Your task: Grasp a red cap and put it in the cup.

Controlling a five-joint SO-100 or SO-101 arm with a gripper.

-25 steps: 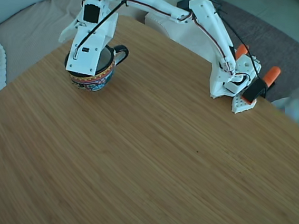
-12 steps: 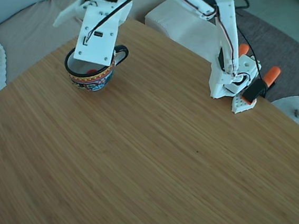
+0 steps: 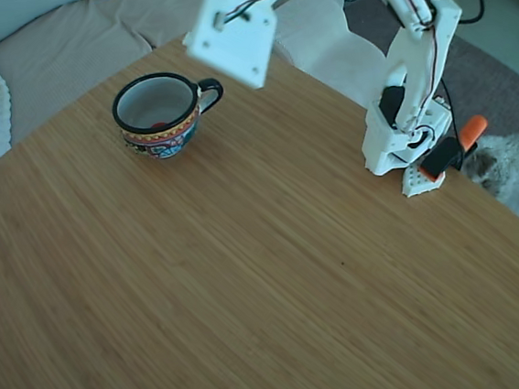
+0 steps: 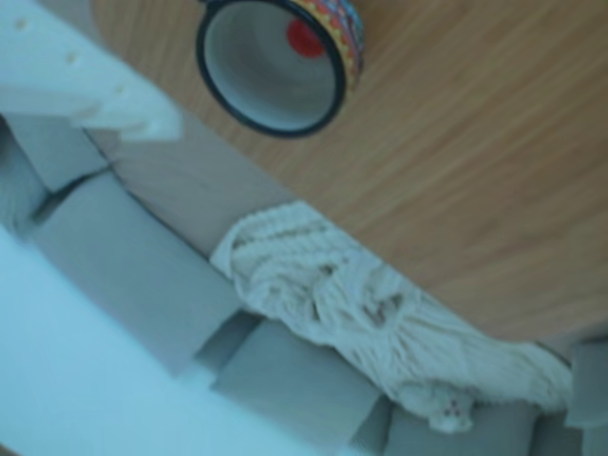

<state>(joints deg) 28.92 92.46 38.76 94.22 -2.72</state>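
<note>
Broadly, little can go wrong now, judging by how things lie. The surface point(image 3: 277, 276) is a wide bamboo top, and the white arm point(image 3: 412, 60) rises from its clamped base at the right edge in the fixed view. The cup point(image 3: 158, 114) stands upright at the far left, near the edge; a low swing of the arm could clip its rim or handle and tip it. The hand point(image 3: 231, 41) hangs blurred above the surface, just right of the cup and clear of it. Whether its fingers are parted I cannot tell, but nothing shows in it. The red cap point(image 4: 305, 38) lies inside the cup, against the wall.
</note>
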